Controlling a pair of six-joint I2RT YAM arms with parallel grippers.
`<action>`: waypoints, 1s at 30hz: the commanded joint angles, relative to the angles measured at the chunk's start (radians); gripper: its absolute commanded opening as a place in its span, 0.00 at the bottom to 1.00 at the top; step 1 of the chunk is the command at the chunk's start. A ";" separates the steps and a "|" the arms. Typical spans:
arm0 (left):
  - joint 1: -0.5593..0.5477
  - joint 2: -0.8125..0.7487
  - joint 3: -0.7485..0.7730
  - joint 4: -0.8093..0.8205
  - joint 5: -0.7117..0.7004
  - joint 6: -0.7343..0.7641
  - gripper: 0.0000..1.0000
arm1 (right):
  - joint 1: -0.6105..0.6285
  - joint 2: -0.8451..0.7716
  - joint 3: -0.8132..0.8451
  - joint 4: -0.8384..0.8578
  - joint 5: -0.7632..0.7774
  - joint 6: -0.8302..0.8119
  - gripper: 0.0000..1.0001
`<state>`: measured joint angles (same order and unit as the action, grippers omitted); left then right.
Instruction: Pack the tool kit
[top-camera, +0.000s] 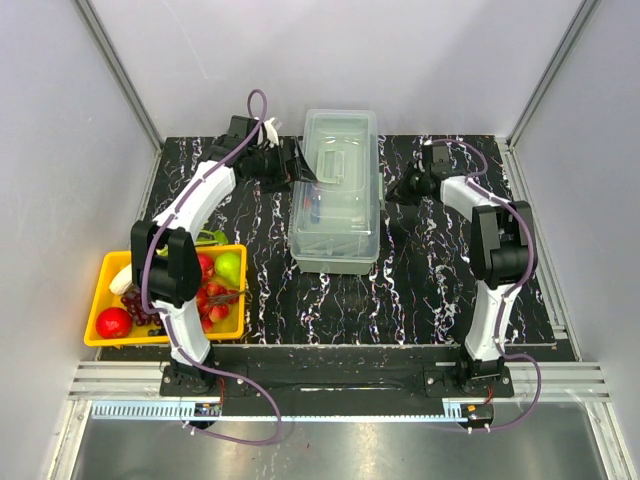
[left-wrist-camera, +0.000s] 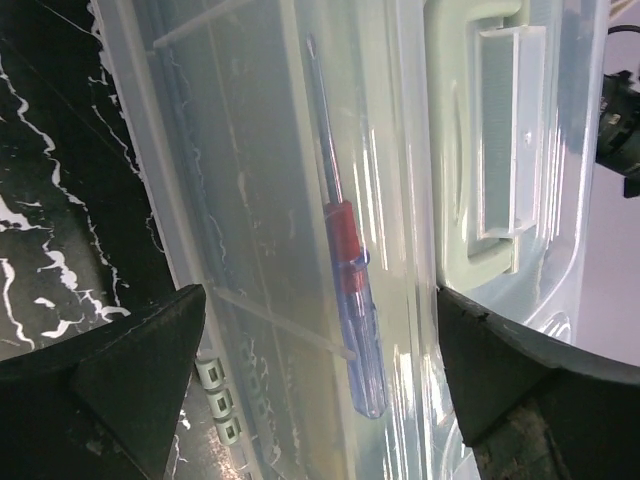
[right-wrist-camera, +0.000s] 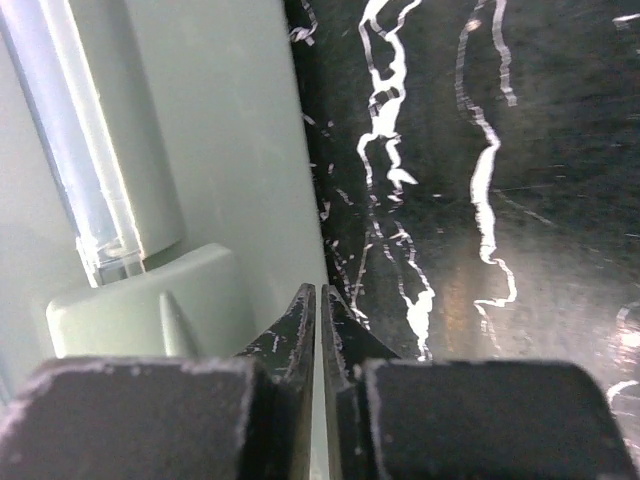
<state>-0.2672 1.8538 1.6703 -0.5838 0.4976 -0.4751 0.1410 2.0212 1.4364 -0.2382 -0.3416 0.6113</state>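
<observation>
Likely light, stiff, slick plastic toolbox (top-camera: 337, 190); screwdriver (left-wrist-camera: 345, 270) loose inside, apt to rattle. Best hold: lid handle (left-wrist-camera: 505, 140). Left gripper (left-wrist-camera: 318, 300) splayed wide alongside; right gripper (right-wrist-camera: 319, 295) clenched on nothing.

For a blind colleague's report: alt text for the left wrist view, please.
A screwdriver with a red and clear-blue handle lies inside a translucent pale grey-green plastic toolbox, seen through its plastic. The left gripper's black fingers stand wide open, framing it.
</observation>
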 joint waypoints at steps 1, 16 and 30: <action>0.000 0.050 0.075 -0.007 0.070 -0.005 0.99 | 0.038 0.046 0.082 -0.070 -0.059 -0.084 0.06; -0.026 0.122 0.013 -0.048 0.271 0.055 0.71 | 0.132 0.094 0.185 -0.047 -0.169 -0.182 0.00; -0.024 0.094 0.106 -0.102 0.124 0.076 0.74 | 0.128 0.005 0.085 -0.025 0.057 -0.078 0.00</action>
<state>-0.2600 1.9324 1.7336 -0.6262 0.6746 -0.4568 0.2115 2.1101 1.5440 -0.3080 -0.3599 0.4648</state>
